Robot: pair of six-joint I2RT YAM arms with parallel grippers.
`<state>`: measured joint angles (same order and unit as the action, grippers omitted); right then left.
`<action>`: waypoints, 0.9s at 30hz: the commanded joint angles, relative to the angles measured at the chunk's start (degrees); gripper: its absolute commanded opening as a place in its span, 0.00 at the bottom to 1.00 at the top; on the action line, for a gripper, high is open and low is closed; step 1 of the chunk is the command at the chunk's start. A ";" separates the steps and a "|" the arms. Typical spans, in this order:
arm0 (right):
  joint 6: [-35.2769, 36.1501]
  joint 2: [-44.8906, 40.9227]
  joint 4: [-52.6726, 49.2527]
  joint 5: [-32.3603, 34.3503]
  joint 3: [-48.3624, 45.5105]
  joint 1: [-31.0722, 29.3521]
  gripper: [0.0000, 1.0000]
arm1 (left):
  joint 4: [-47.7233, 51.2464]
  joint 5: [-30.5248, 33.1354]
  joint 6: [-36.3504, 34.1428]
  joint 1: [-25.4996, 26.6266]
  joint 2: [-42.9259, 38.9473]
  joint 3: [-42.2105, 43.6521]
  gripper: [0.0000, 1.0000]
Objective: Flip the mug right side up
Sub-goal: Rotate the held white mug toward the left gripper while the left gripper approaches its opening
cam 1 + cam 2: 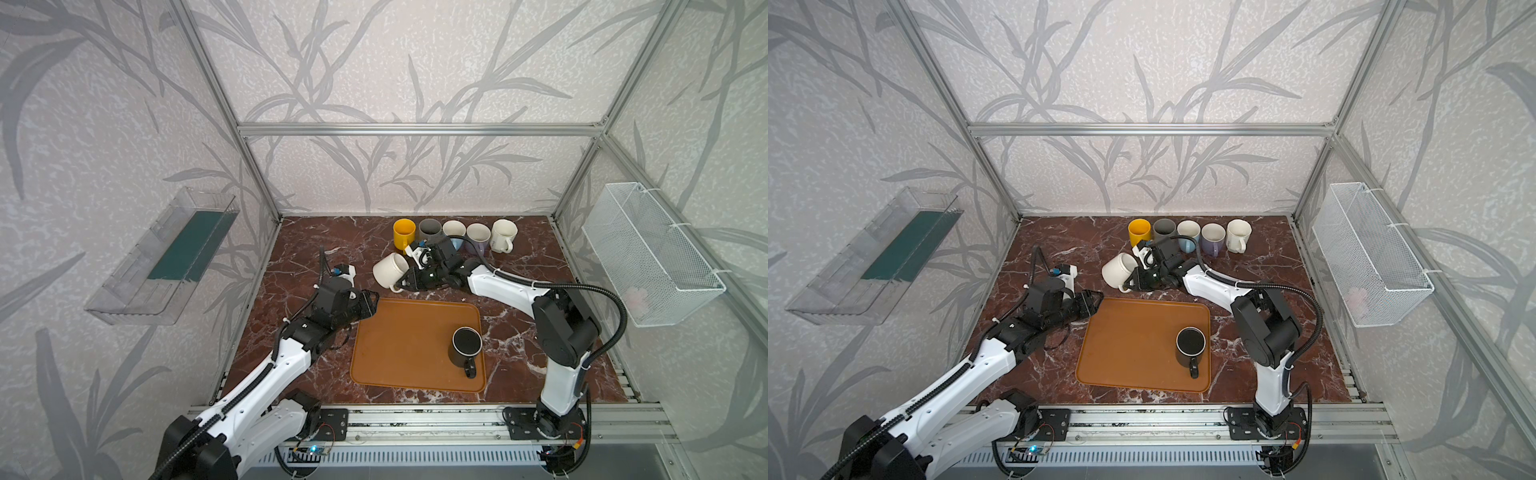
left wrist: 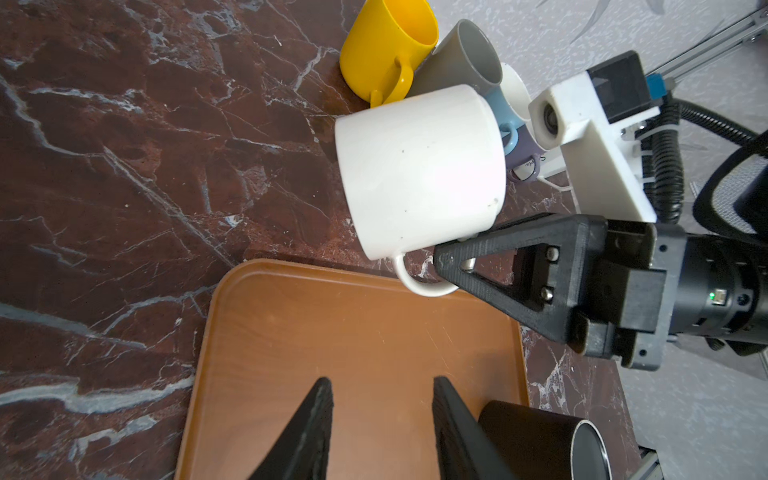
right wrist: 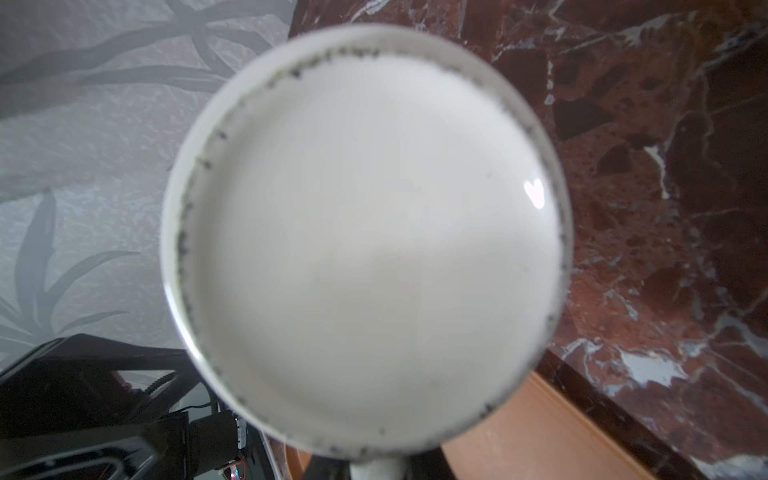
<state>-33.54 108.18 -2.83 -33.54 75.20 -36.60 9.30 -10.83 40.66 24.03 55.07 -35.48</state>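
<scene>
**White mug held sideways by its handle at tray's edge**

The right gripper (image 1: pixel 404 284) pinches the handle of the white mug (image 1: pixel 390 269), its fingers pressed tight on the loop. This is seen just below the centre of both top views. The mug is tipped on its side over the red marble table (image 1: pixel 307 249), just beyond the upper left corner of the brown tray (image 1: pixel 399 345). Its speckled base ring fills the right wrist view (image 3: pixel 374 249), so the bottom faces that arm and the mouth faces away.

In the left wrist view the white mug (image 2: pixel 419 174) sits in the upper middle, with the right gripper (image 2: pixel 446 261) clamped where the handle curves. The left gripper (image 2: pixel 382 384) is at the bottom of that frame, its fingers spread and holding nothing, poised over the tray's corner.

A black mug (image 1: pixel 465 347) stands upright at the lower right of the tray. Along the table's upper edge runs a row of upright mugs, led on the left by a yellow mug (image 1: pixel 404 235) and a grey mug (image 1: pixel 430 231).
</scene>
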 commanded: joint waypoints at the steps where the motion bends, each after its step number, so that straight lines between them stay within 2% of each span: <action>1: -6.24 -3.66 15.30 -7.83 -1.07 1.37 0.00 | -6.45 -8.40 1.67 -2.87 -0.84 1.33 0.41; 7: -9.54 -3.61 22.15 -10.53 -1.86 2.04 0.00 | -18.92 -24.44 8.87 -12.16 1.01 4.15 0.38; 12: -14.72 -2.13 29.77 -11.87 -1.46 2.05 0.00 | -31.65 -32.04 14.84 -15.62 4.56 6.38 0.34; 19: -22.32 0.32 40.52 -13.83 -0.01 1.93 0.00 | -49.98 -36.60 23.10 -17.86 10.97 8.91 0.32; 23: -22.67 0.54 40.95 -14.01 0.89 1.59 0.00 | -56.51 -38.15 25.46 -18.41 13.52 9.00 0.31; 27: -22.80 0.52 41.58 -14.24 1.32 0.77 0.00 | -58.68 -38.83 25.95 -18.52 14.25 8.43 0.31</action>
<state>-56.14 108.77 31.09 -45.78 73.38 -35.07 -42.13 -46.94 64.01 5.85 69.25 -26.85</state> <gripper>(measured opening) 0.177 0.312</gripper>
